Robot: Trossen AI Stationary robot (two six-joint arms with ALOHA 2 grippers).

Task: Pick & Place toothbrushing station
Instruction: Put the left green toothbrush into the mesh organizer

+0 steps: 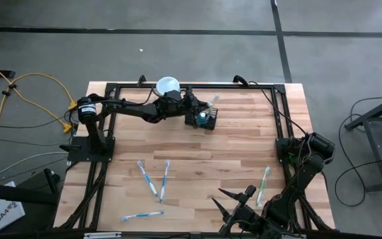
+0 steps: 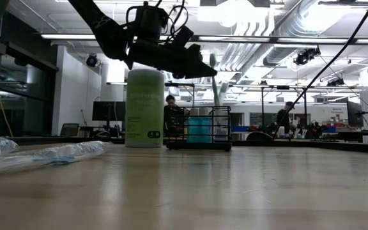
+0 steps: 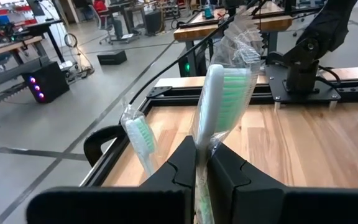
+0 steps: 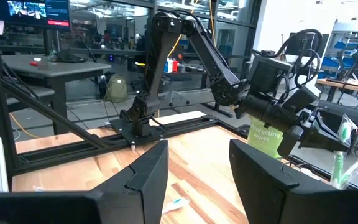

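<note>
At nine o'clock on the table (image 1: 244,146) we see the left arm's base, and from it the arm stretches toward twelve o'clock, where the left gripper (image 1: 201,113) hangs over the toothbrushing station (image 1: 206,118). Its fingers (image 3: 185,168) are pressed together on a wrapped toothbrush (image 3: 219,93) with a white handle and green bristles, which stands upright between them; a second wrapped toothbrush (image 3: 138,134) stands just beside it in the left wrist view. Just left of the black mesh station, also near twelve o'clock, we see the pale green canister (image 2: 144,108) with its white lid (image 1: 168,85); in the low view canister and station stand side by side on the wood, the gripper above them.

Nearer the middle, toward seven o'clock, we find two toothbrushes (image 1: 156,179) lying in a narrow V, and another toothbrush (image 1: 141,216) lies flat below them by the near edge. At five o'clock a green toothbrush (image 1: 263,184) lies alone. Beside it, near the near edge just right of the middle, the right gripper (image 1: 234,202) waits above the table with its fingers (image 4: 148,174) spread and nothing between them.
</note>
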